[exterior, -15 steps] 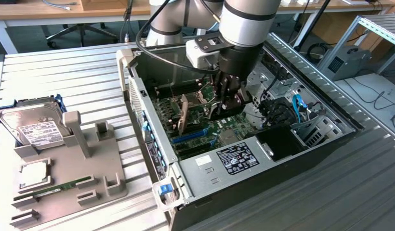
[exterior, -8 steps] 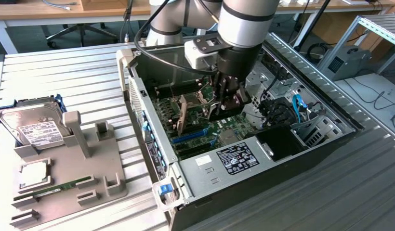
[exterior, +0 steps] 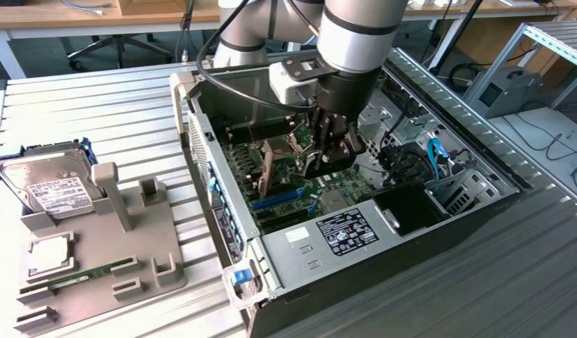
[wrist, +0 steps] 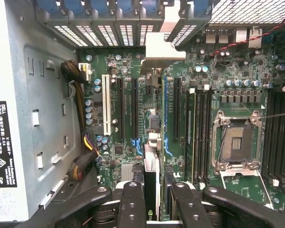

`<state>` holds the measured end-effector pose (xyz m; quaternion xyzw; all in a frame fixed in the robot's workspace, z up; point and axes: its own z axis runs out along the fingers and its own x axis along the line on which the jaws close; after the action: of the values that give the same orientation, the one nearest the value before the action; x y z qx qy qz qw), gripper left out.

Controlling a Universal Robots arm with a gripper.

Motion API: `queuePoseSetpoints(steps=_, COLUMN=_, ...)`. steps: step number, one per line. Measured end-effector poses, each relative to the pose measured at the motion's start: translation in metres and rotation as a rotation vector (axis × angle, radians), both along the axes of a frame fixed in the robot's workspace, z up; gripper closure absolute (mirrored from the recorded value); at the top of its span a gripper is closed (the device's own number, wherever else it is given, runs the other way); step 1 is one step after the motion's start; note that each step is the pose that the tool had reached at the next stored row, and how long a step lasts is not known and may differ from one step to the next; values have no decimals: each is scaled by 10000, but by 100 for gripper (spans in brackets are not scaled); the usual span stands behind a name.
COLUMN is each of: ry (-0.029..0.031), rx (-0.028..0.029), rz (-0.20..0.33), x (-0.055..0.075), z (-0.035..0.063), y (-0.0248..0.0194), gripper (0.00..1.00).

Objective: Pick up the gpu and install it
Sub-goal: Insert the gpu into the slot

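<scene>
Inside the open computer case (exterior: 269, 282), my gripper (exterior: 324, 156) hangs over the green motherboard (exterior: 298, 183). It is shut on the gpu (exterior: 328, 166), which shows as a dark block under the fingers. In the wrist view I see the gpu (wrist: 152, 161) edge-on between my two black fingers (wrist: 133, 204), running along the expansion slots (wrist: 133, 109). Its silver end bracket (wrist: 164, 47) lies by the case's rear slot openings. Whether its lower edge sits in a slot is hidden.
A white slot (wrist: 106, 104), the open CPU socket (wrist: 236, 142) and a cable bundle (wrist: 80, 99) lie around the card. Outside the case, a grey fixture (exterior: 100, 267) holds a RAM stick (exterior: 77, 276) and a chip (exterior: 49, 255); a hard drive (exterior: 49, 186) stands propped in it.
</scene>
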<state>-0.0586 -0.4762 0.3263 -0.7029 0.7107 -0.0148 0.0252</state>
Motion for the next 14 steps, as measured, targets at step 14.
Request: queuePoseSetpoints(steps=14, ry=0, rx=-1, rz=0, x=0, z=-56, y=0, gripper=74)
